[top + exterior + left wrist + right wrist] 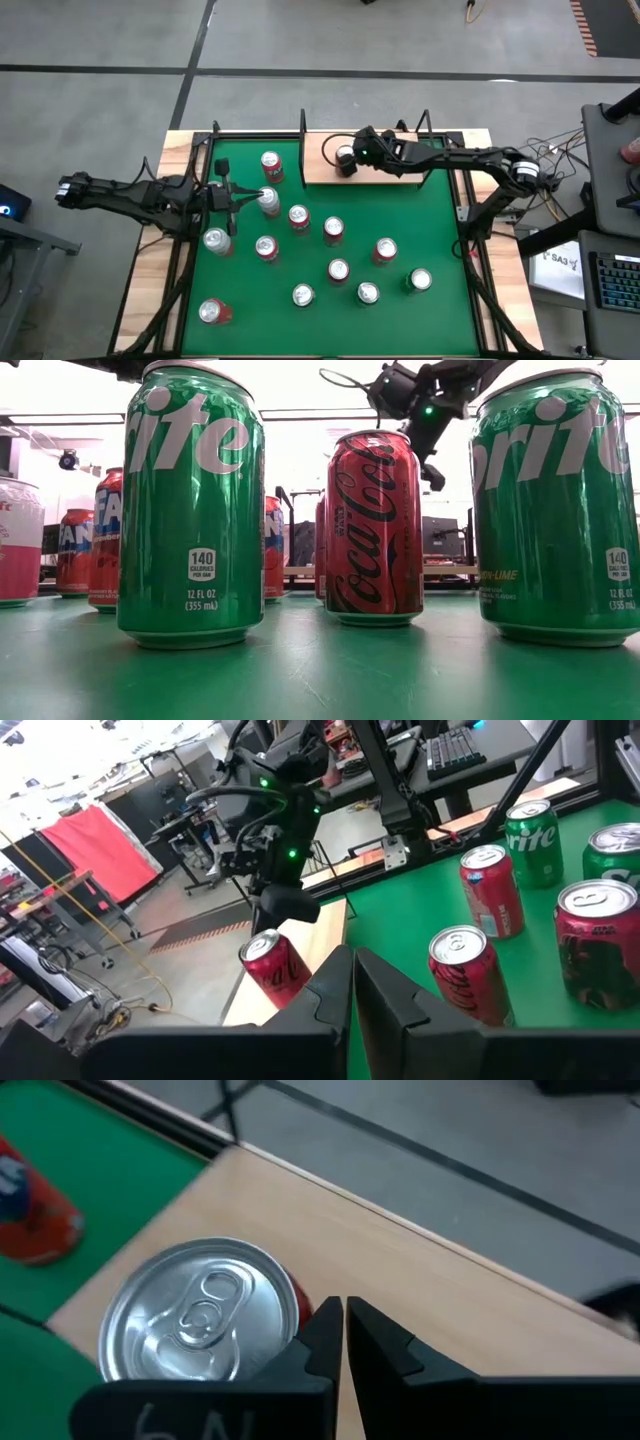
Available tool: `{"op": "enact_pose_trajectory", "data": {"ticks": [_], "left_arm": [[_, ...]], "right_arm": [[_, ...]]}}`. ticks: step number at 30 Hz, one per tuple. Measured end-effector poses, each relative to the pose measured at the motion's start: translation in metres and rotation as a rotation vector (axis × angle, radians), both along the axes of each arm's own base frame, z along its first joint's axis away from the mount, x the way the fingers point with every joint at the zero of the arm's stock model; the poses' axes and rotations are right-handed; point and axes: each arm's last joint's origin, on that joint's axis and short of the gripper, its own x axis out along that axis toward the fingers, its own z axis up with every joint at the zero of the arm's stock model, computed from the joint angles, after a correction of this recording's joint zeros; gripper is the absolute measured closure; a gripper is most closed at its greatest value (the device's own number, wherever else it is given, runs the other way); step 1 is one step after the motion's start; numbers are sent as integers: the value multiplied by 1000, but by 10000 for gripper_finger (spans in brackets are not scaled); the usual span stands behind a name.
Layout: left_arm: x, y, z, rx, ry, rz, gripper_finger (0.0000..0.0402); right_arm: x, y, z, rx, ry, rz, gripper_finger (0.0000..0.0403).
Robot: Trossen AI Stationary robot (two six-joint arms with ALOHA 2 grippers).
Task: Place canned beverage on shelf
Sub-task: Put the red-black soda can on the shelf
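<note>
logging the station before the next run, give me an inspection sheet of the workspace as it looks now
surface: green felt table in a wood frame.
job's things: light wood shelf at the far edge; one red can stands upright on it.
clutter: about a dozen upright cans on the felt, red ones and green Sprite cans.
grippers: right gripper shut, above the shelf beside the can, not holding it; left gripper shut, over the felt near a can.
cables: wires by the right arm's base.
surroundings: keyboard on a side desk; people: nothing seen.
</note>
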Motion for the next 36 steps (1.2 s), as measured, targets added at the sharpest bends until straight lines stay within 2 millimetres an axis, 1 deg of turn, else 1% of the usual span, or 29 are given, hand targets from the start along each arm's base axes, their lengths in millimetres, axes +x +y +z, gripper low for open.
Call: {"op": "enact_pose_trajectory", "data": {"ticks": [6,9,11,13,15,20,23,26,30,33,36], "left_arm": [[0,0,0,-20,-3,2,402],[0,0,-1,-26,3,3,402],[0,0,-1,-31,7,4,402],[0,0,-2,-36,12,5,402],[0,0,-3,-38,17,5,402],[0,0,-3,-38,25,6,402],[0,0,-3,-39,24,6,402],[0,0,-3,-45,23,6,402],[0,0,-3,-48,22,6,402],[0,0,-3,-47,20,6,402],[0,0,-3,-43,21,6,402]], "right_arm": [[6,-4,-11,8,17,7,390],[5,-4,-11,-3,14,-20,390],[4,-1,-6,-36,5,-63,390],[2,7,4,-82,-34,-134,390],[-1,18,15,-105,-82,-150,390],[-6,43,39,-25,-207,-39,390],[-8,56,43,21,-227,6,390],[-10,65,39,96,-206,4,390],[-11,69,27,253,-160,36,390],[-6,69,15,312,-128,20,390],[-3,66,9,320,-116,13,390]]}}
